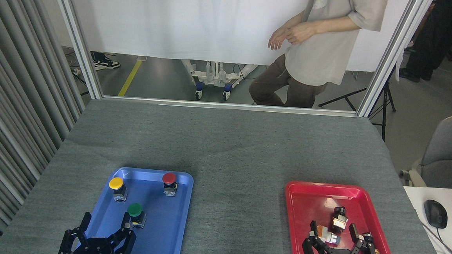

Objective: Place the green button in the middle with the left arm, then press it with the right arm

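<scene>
The green button point(135, 214) stands upright in the blue tray point(164, 233), near its middle, green cap up over a black and silver block. My left gripper point(104, 222) hovers at the tray's front left edge, fingers spread open, one finger tip close beside the button's left side, not holding it. My right gripper point(334, 232) is open above the front of the red tray point(308, 198), its fingers around small loose parts. The middle point(236, 218), bare grey cloth between the trays, holds nothing.
A yellow button point(117, 188) and a red button point(169, 183) stand at the back of the blue tray. Small switch parts point(338, 220) lie in the red tray. A person point(317, 50) walks behind the table's far edge. A mouse point(435, 213) sits on a white desk at right.
</scene>
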`<action>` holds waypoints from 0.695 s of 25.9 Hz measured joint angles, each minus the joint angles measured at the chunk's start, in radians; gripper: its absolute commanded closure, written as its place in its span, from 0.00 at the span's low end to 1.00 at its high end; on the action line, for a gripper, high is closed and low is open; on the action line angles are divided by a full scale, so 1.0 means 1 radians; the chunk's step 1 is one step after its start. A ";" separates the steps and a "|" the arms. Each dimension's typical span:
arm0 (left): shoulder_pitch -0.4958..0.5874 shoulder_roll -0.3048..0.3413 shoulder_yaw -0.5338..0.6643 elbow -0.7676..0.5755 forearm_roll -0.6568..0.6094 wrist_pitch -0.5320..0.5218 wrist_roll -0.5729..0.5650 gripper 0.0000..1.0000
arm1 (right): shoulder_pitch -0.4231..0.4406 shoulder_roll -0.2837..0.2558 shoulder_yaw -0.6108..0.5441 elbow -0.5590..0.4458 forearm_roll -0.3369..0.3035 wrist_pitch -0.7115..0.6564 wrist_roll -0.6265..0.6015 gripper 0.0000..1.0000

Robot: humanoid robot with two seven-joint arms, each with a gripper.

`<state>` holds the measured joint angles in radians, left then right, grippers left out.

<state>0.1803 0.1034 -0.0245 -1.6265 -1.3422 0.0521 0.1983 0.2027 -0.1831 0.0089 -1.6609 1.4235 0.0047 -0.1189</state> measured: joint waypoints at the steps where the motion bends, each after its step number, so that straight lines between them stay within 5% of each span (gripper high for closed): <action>1: 0.000 0.000 0.000 0.000 0.000 0.000 0.000 0.01 | 0.000 0.000 0.000 0.000 0.000 0.000 -0.001 0.00; 18: -0.015 0.002 -0.002 0.050 -0.006 -0.028 -0.020 0.01 | -0.001 0.003 0.001 -0.001 -0.004 0.010 0.002 0.00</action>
<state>0.1650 0.1057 -0.0270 -1.5767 -1.3484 0.0237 0.1778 0.2016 -0.1804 0.0096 -1.6618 1.4197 0.0143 -0.1168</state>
